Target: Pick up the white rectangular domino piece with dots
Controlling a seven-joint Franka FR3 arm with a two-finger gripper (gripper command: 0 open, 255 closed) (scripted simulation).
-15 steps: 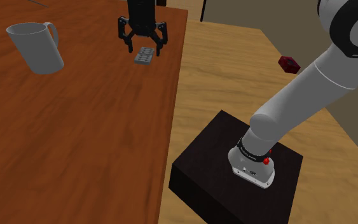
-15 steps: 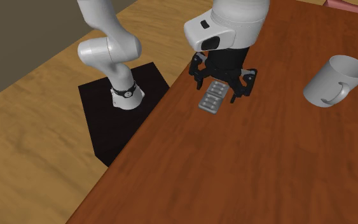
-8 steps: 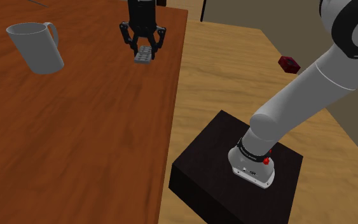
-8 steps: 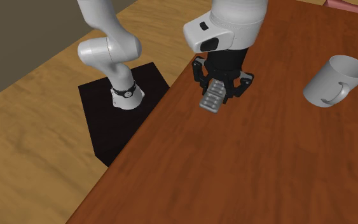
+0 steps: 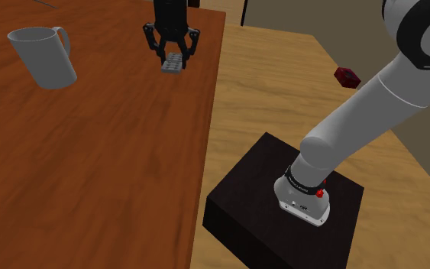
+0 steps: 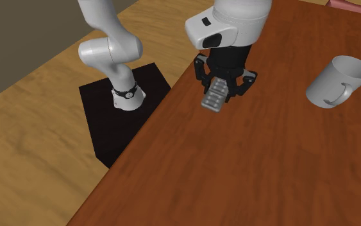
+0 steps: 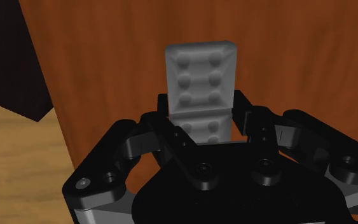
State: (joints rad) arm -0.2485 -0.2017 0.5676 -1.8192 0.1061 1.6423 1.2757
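White arm reaches from black stand (image 5: 245, 200) to far side of table (image 5: 91, 168), wrist vertical. Gripper (image 5: 172, 55) pts down, fingers drawn in, clasping grey dotted domino (image 5: 172, 65) by long sides, near table's edge. Grey mug (image 5: 43, 57) well apart, shoulder view's left. Wood floor (image 5: 266, 84), small red obj (image 5: 347, 76).

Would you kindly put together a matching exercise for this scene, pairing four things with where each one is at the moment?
Things:
1. domino
2. mug
3. stand
4. small red object

Places:
a. lying on the floor, away from the table
b. under the arm, bearing its base
c. on the table, apart from the gripper
d. clasped between the gripper's fingers

Pairs: 1-d, 2-c, 3-b, 4-a.
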